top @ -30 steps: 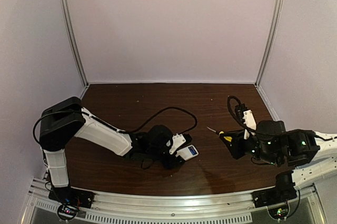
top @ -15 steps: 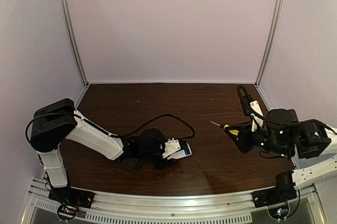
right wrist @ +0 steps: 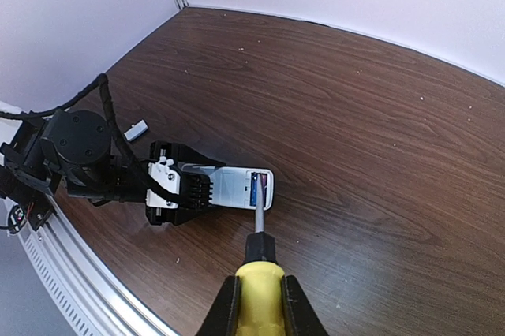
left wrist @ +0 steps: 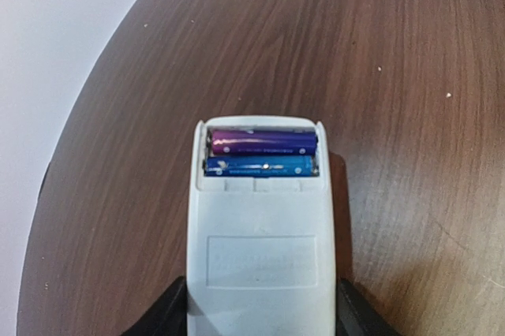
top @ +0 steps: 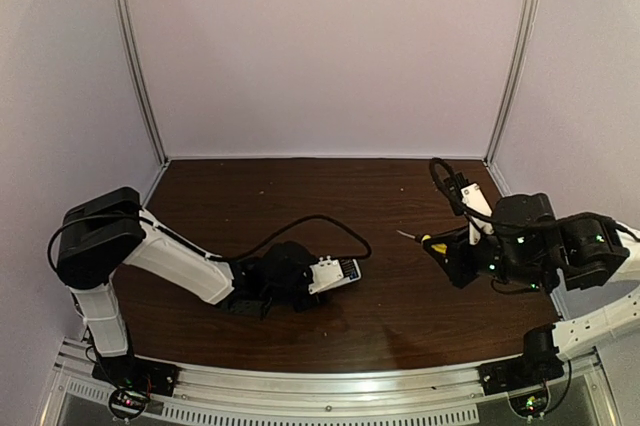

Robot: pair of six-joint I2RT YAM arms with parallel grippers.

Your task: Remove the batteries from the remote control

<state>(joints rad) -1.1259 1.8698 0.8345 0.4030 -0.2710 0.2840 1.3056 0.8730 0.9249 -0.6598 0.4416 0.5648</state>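
Observation:
The white remote control (left wrist: 257, 241) is held tilted just above the table, its battery bay open at the far end. Two batteries sit side by side in the bay: a purple one (left wrist: 262, 143) and a blue one (left wrist: 259, 166). My left gripper (top: 322, 276) is shut on the remote's near end; the remote also shows in the top view (top: 340, 271) and the right wrist view (right wrist: 241, 188). My right gripper (right wrist: 256, 300) is shut on a yellow-handled screwdriver (right wrist: 256, 293), held above the table to the right of the remote (top: 432, 243).
A small white cover piece (right wrist: 138, 127) lies on the table behind the left arm. The left arm's black cable (top: 310, 221) loops over the table behind the remote. Walls and metal posts (top: 515, 56) close in the back and sides.
My left gripper drew the remote leftward and turned it slightly. My right arm lifted and shifted with the screwdriver, first right, then back left a little.

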